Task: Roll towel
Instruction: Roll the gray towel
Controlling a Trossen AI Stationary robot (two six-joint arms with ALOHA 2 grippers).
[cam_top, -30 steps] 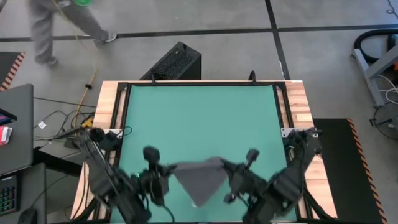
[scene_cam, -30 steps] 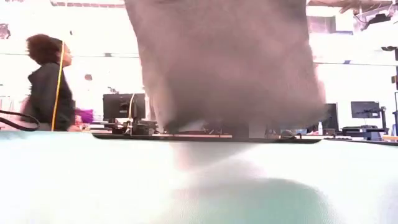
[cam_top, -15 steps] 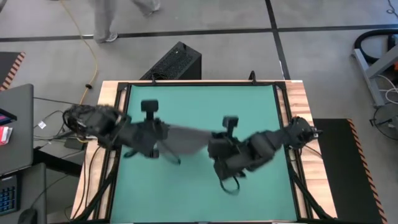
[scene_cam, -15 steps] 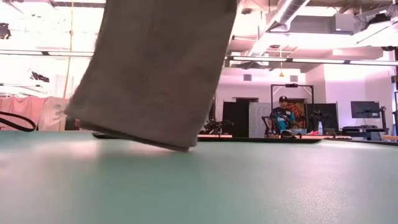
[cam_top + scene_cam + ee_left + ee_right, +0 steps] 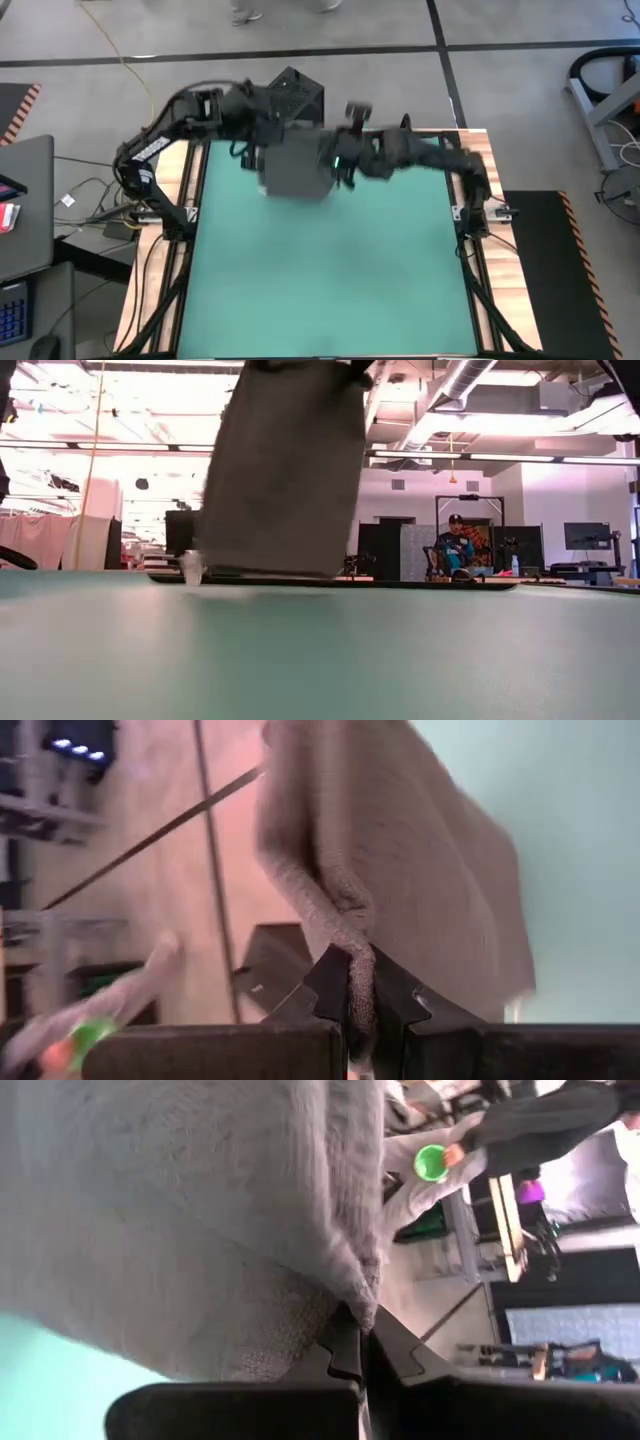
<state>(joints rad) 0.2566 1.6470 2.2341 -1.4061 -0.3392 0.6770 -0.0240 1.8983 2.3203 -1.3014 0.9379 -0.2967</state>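
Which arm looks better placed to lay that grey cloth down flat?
Neither clearly. The left gripper and right gripper each pinch a top corner of the towel, hanging above the table's far edge; probably both lower together.

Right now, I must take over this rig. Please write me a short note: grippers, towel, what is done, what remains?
Left gripper: shut on one top corner of the towel, at the table's far edge.
Right gripper: shut on the other top corner.
Towel: held up between both arms, hanging spread; lower edge near the green surface, contact unclear.
Done: towel picked up.
Left: lay it flat, then roll it.
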